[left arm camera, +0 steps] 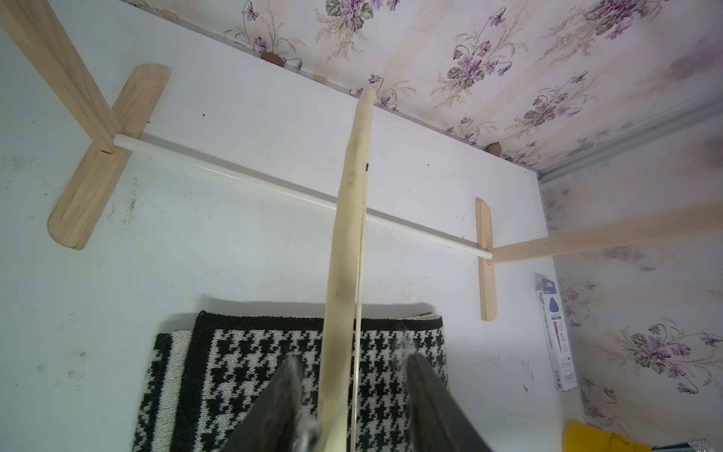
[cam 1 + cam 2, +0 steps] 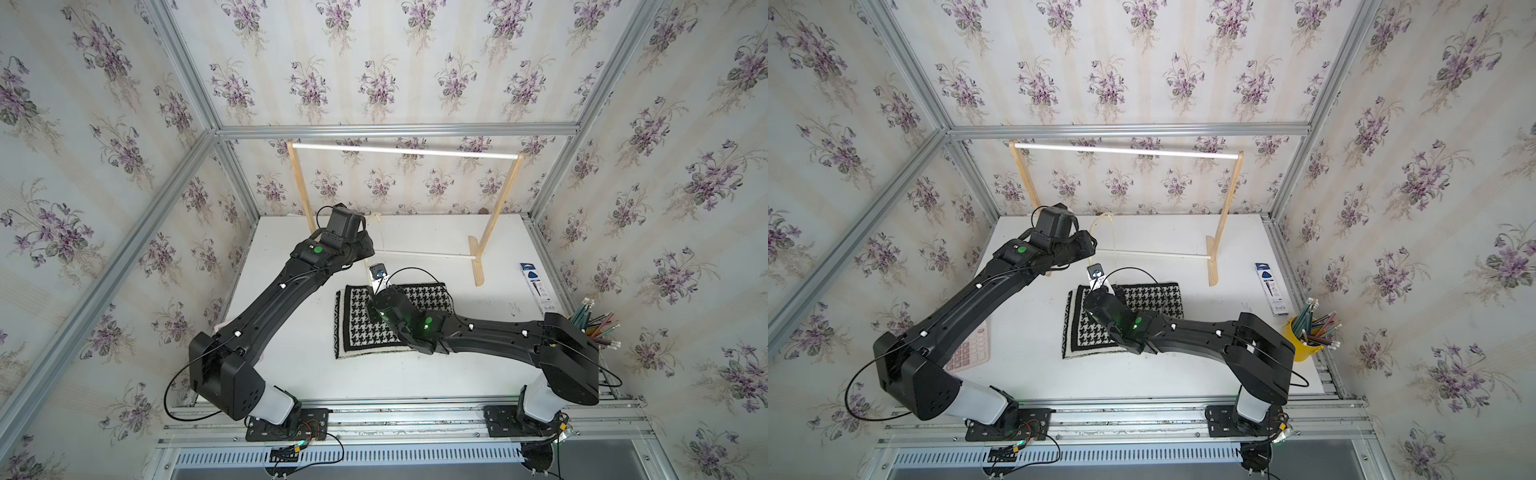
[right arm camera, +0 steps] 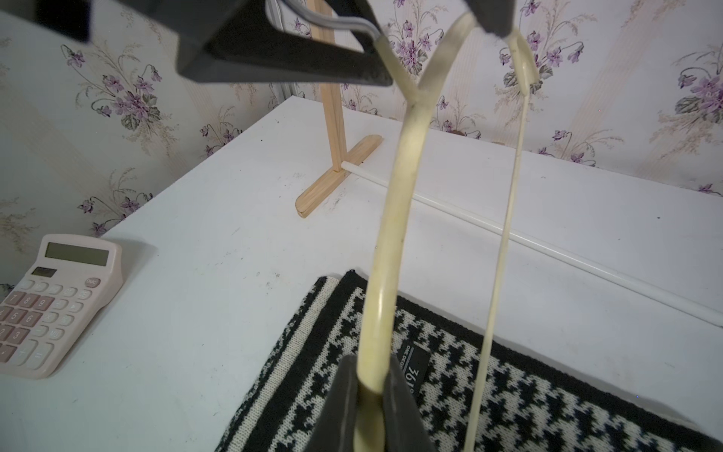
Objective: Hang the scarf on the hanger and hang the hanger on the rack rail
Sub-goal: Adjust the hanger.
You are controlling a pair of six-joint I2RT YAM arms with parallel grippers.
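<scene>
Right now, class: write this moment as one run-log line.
right gripper: shut on hanger | left gripper: open, astride hanger | scarf: flat on table

B&W houndstooth scarf [image 2: 357, 320] folded, flat; cream hanger [image 3: 393, 219] on end above its far edge.

One table [image 2: 311, 374], eight kinds of thing on or over it
Two arms, left arm [image 2: 270, 303] and right arm [image 2: 490, 336]; one scarf [image 2: 357, 328] at the middle; one hanger [image 3: 393, 219] above it; one rack [image 2: 407, 151] at the far side; one calculator [image 2: 971, 353] at the near left; one box [image 2: 536, 289] at the right; one cup [image 2: 1308, 351] near right, its pencils [image 2: 1320, 322] overlapping too much to count.
</scene>
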